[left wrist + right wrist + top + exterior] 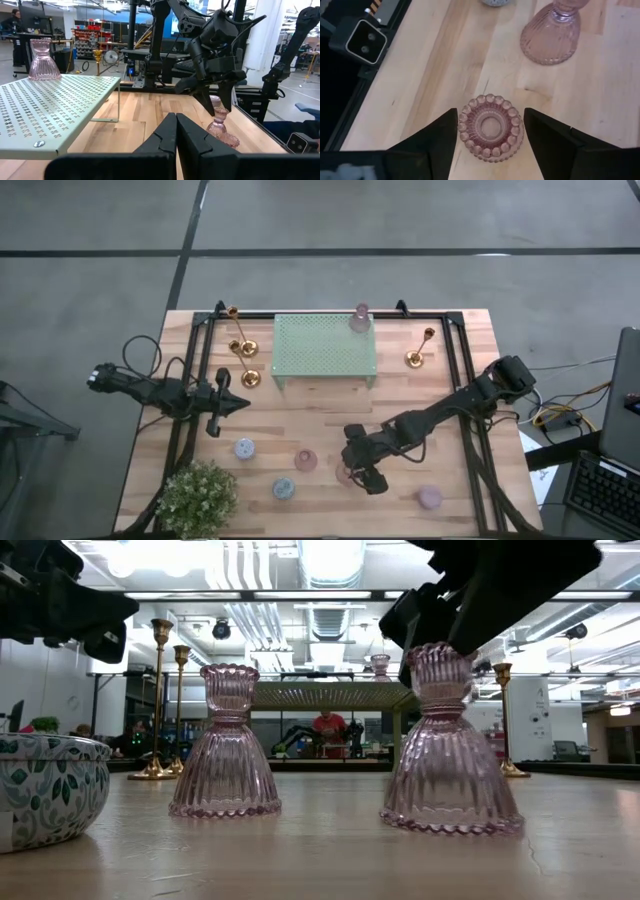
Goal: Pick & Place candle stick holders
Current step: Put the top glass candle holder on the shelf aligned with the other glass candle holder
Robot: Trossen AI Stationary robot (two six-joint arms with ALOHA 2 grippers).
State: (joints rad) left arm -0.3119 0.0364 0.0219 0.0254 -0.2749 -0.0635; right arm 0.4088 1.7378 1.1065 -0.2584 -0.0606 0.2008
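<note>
A pink ribbed glass candle holder (491, 127) stands upright on its wide base on the wood table, also seen in the low view (447, 750). My right gripper (490, 132) is open and points down over it, one finger on either side of its beaded top rim, very close. A second pink holder (225, 745) stands beside it. A third stands on the mint-green rack (360, 318). Three gold candlesticks (242, 345) (250, 376) (420, 352) stand beside the rack. My left gripper (176, 131) is shut and empty, left of the rack.
Small blue cups (244, 448) (284, 488) and a lilac one (430, 497) stand near the front edge. A potted plant (197, 495) fills the near left corner. A leaf-patterned white bowl (40, 785) is close in the low view. Black frame rails (470, 380) run along the sides.
</note>
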